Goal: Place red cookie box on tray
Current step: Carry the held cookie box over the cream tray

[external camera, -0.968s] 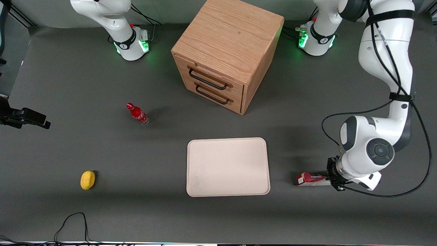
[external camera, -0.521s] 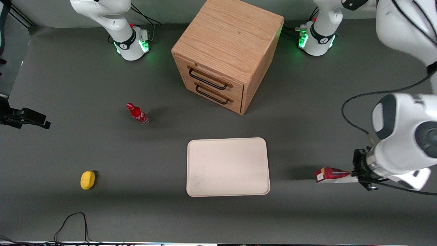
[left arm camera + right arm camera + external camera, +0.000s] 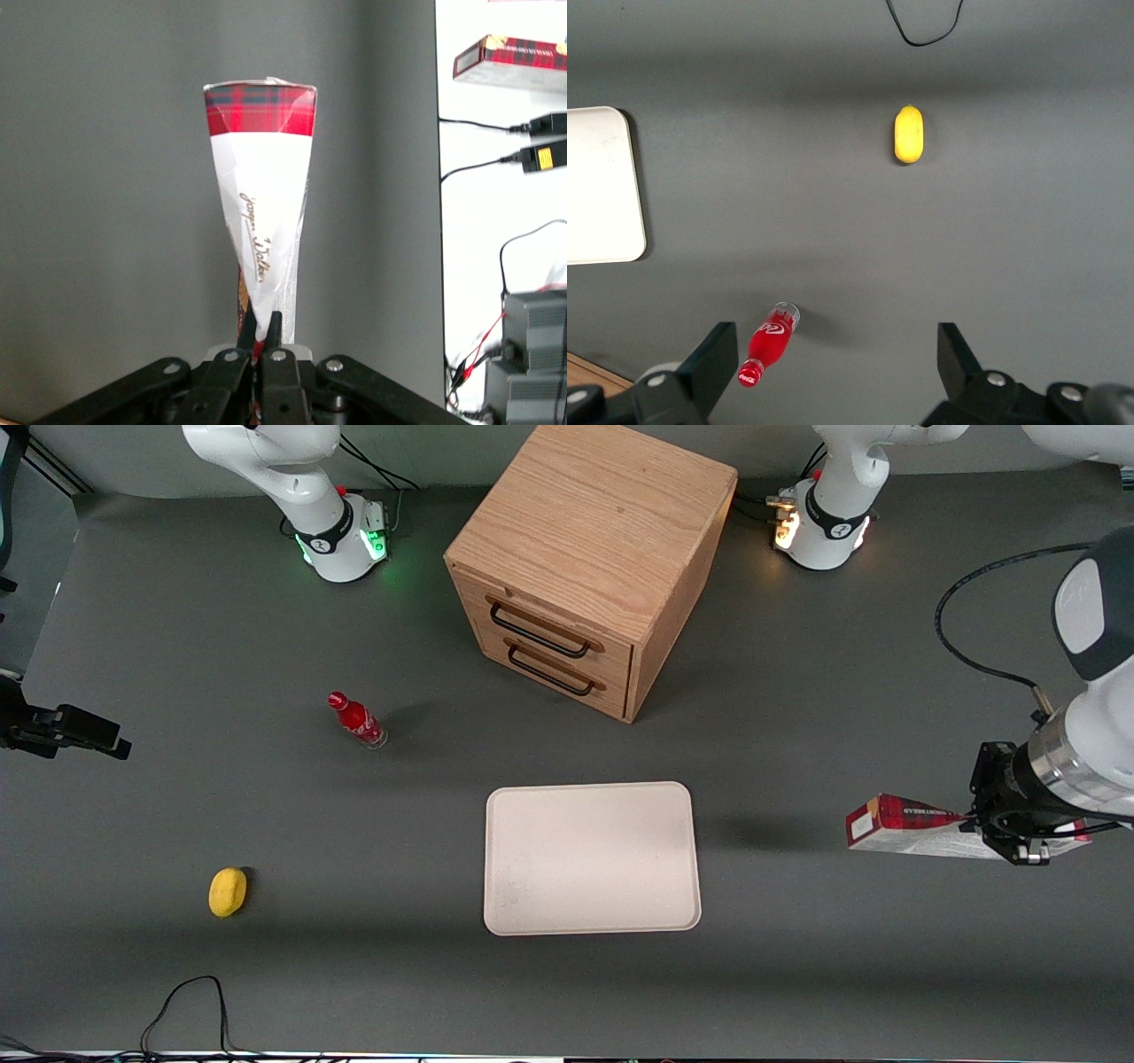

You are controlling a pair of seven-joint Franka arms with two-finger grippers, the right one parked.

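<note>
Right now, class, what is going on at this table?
The left arm's gripper is shut on the middle of the red cookie box and holds it in the air above the table, toward the working arm's end. The box points roughly level toward the cream tray, which has nothing on it yet. A wooden drawer cabinet stands farther from the front camera than the tray. A small red bottle and a yellow lemon lie toward the parked arm's end.

The working arm [image 3: 1094, 717] is showing big round white parts with dark grey bands at the right edge. A black cable [image 3: 983, 615] is looping beside it. The black gripper [image 3: 1005, 834] is sitting under a silver ring [image 3: 1054, 762].
</note>
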